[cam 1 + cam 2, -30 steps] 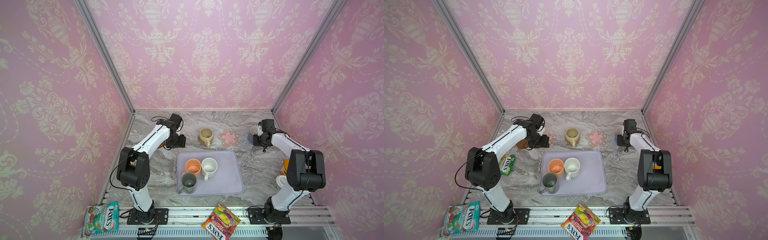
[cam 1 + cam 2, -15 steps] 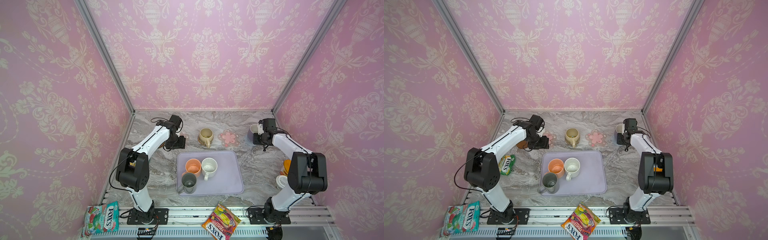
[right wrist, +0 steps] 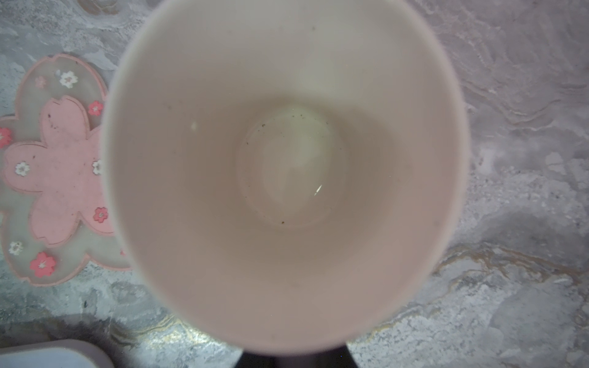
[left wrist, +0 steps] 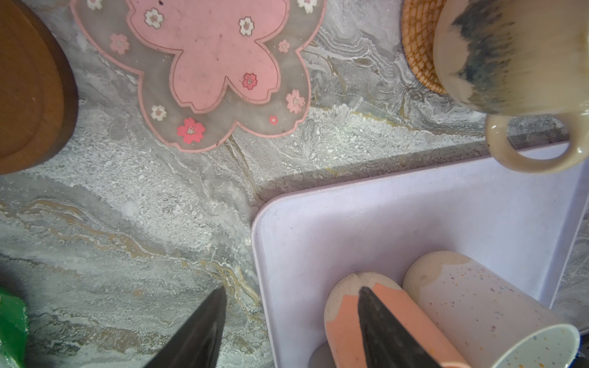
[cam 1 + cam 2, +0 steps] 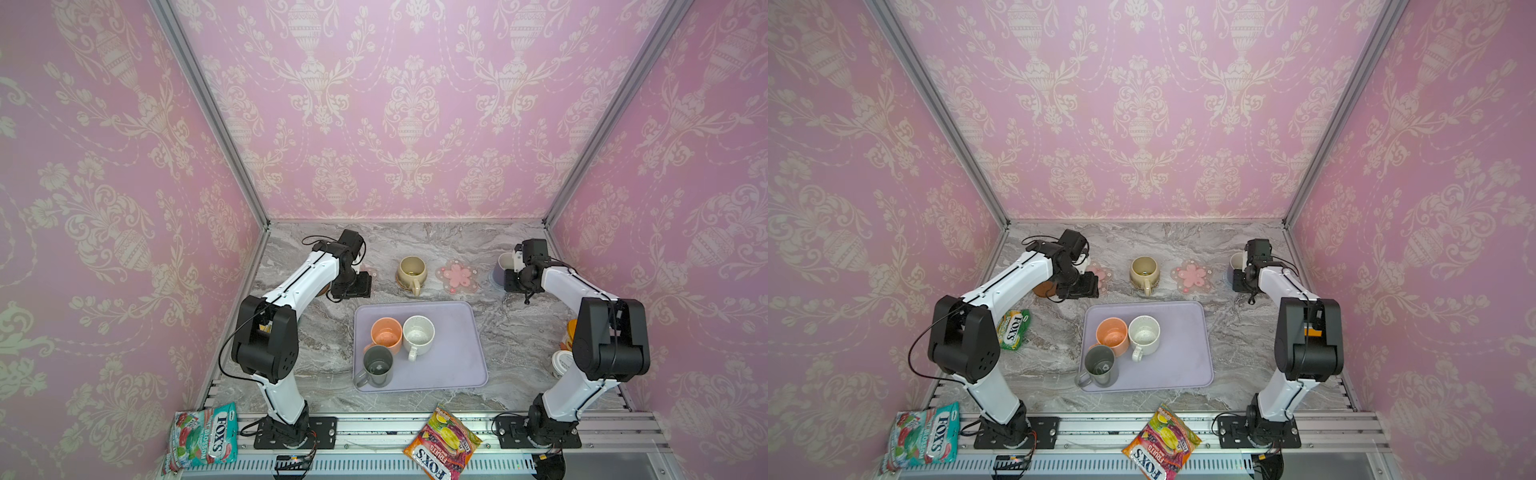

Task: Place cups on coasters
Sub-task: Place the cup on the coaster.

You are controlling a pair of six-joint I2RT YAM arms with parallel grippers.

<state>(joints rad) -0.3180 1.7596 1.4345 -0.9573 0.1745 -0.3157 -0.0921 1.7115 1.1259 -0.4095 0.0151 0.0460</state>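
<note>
By the blue coaster (image 5: 497, 277), our right pincer (image 5: 511, 281) clenches the lavender mug (image 5: 505, 262), left pincer (image 4: 291, 291) released; we risk tipping it if set off-centre.

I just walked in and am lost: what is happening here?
The right gripper is shut on the lavender mug, holding it over the pale blue coaster. The left gripper is open and empty near a flower coaster. The beige mug sits on the rattan coaster; the peach mug, speckled mug and grey-green mug stand on the tray.
</note>
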